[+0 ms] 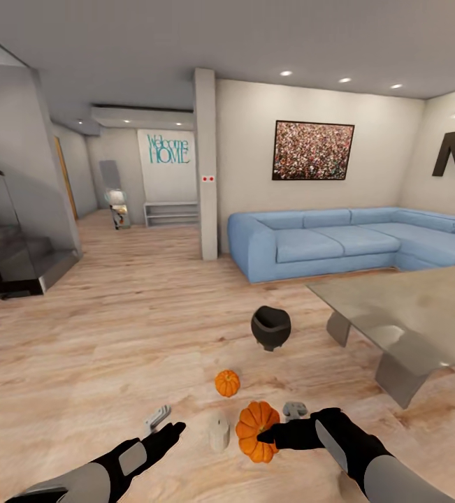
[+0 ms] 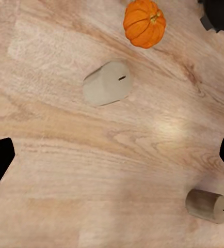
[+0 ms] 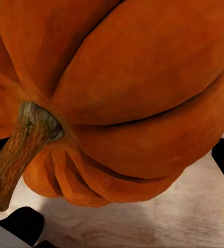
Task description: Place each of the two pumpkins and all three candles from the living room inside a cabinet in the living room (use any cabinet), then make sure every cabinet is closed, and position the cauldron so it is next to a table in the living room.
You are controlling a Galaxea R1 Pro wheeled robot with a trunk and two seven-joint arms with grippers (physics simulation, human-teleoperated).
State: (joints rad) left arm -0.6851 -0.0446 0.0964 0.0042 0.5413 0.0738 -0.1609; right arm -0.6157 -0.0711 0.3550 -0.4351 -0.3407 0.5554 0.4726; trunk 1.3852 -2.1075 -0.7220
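Gripping near pumpkin [image 1: 255, 429]: right gripper [image 1: 268, 439]; left gripper [image 1: 173, 429] spread wide, over bare floor [image 1: 101, 349] beside candle [image 1: 218, 429].

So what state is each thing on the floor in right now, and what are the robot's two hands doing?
Near pumpkin: at the right gripper, between its fingers; lifted or not, cannot tell.
Far pumpkin: on the floor, untouched.
Pale candle: standing upright, free.
Tan candle: standing upright, free.
Third candle: on the floor, free.
Cauldron: upright, mouth open, beside the glass table.
Left gripper: open, empty.
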